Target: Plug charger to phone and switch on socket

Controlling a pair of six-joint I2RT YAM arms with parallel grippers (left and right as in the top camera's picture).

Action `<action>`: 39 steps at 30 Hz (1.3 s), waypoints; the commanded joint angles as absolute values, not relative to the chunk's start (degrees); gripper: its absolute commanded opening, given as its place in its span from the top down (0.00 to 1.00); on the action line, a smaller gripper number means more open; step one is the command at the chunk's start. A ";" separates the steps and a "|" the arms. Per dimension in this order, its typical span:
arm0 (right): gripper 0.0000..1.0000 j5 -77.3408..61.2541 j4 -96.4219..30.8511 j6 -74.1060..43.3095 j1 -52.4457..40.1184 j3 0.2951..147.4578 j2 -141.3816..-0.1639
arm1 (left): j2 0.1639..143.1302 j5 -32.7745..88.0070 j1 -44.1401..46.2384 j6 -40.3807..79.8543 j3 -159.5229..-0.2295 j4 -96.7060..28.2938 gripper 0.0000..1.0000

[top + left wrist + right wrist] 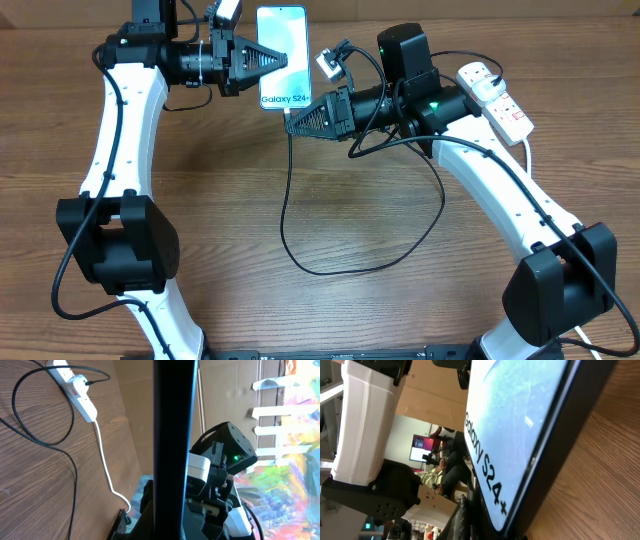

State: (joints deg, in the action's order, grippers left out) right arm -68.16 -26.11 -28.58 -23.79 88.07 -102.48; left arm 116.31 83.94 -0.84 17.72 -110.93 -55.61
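Left gripper (285,60) pressed shut on the left edge of the Galaxy S24+ phone (290,30) at the far side of the table (330,320), right gripper (292,123) pinching the black charger (284,200) tip just beneath the phone's lower end, white socket (497,97) well apart to the right.

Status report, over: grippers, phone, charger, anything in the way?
Left gripper shut on phone. Right gripper shut on charger, tip at phone's end; seating unclear. Charger loops under right arm; socket beyond it.
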 commanded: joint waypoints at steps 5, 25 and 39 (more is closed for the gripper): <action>0.96 -66.94 -25.82 -29.15 -24.21 89.12 -101.27 | 116.03 87.07 -0.71 18.52 -111.44 -55.44 0.96; 0.96 -66.94 -25.28 -29.21 -24.21 89.12 -101.27 | 116.03 87.07 -0.71 19.46 -111.44 -55.44 0.96; 0.96 -66.48 -22.28 -31.55 -24.21 89.12 -101.27 | 116.03 88.60 -0.69 19.29 -111.44 -55.44 0.96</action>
State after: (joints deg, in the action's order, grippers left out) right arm -67.75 -23.75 -31.00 -24.23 88.07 -102.48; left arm 116.31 84.88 -0.86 19.42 -110.93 -55.40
